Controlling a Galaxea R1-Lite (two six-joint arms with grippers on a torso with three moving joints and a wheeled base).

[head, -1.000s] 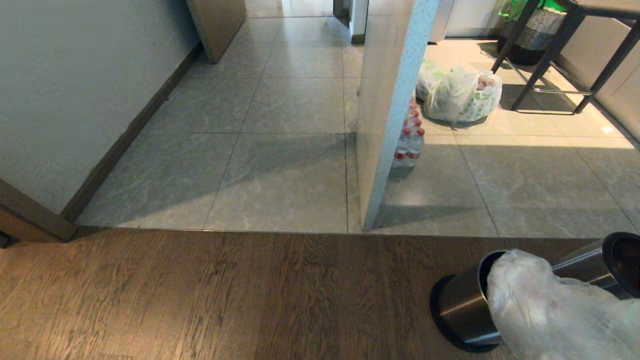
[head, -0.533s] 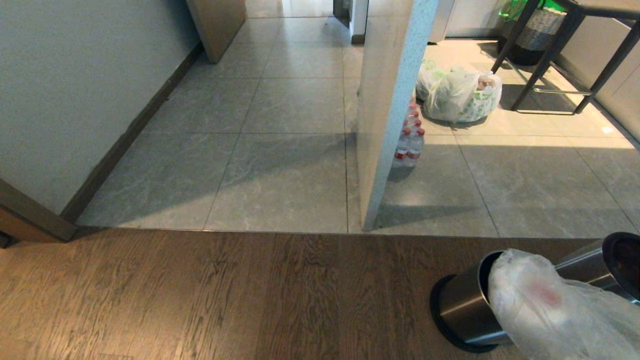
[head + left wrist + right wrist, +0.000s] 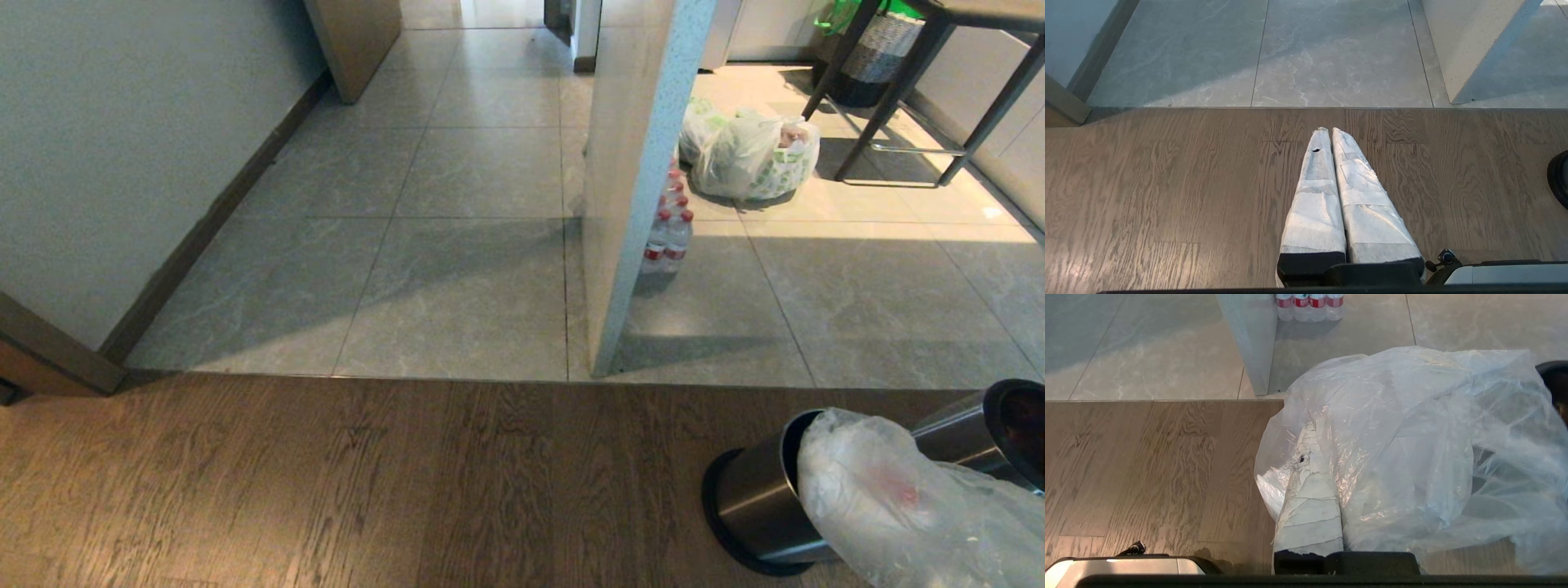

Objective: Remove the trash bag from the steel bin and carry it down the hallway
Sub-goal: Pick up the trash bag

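Head view shows trash bag (image 3: pixel 906 498) held up in front of steel bin (image 3: pixel 759 498) on wood floor, left wrist view shows left gripper (image 3: pixel 1329 134) closed on nothing, right wrist view shows right gripper (image 3: pixel 1310 457) pinching bag film; keep pinch firm, lift clear before driving.
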